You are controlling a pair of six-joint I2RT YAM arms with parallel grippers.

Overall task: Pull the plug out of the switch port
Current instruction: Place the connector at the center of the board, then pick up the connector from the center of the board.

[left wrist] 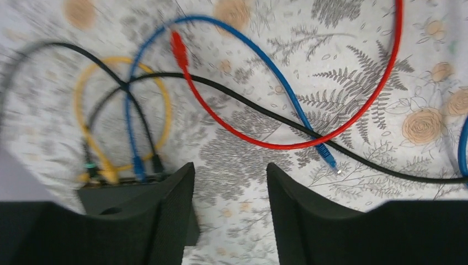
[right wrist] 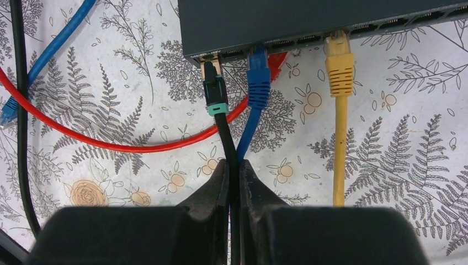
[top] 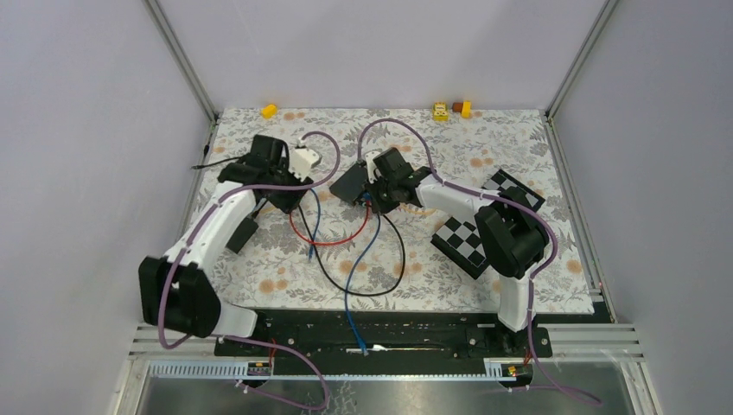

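The dark switch [right wrist: 309, 19] lies at the top of the right wrist view, with three plugs at its front ports. These are a black plug with a teal boot [right wrist: 213, 88], a blue plug [right wrist: 258, 80] and a yellow plug [right wrist: 339, 66]. The black plug's tip shows at the mouth of its port. My right gripper [right wrist: 234, 174] is shut on the black cable [right wrist: 225, 135] just below that plug. In the top view the right gripper [top: 378, 188] sits beside the switch [top: 348, 183]. My left gripper [left wrist: 229, 187] is open and empty over the cloth, with another dark box by its left finger.
A loose red cable with its free plug [left wrist: 177, 47], a loose blue plug [left wrist: 326, 154] and a long black cable [left wrist: 265, 113] lie looped on the floral cloth. A checkerboard [top: 480, 233] lies under the right arm. Small yellow blocks [top: 269, 111] [top: 441, 111] sit at the far edge.
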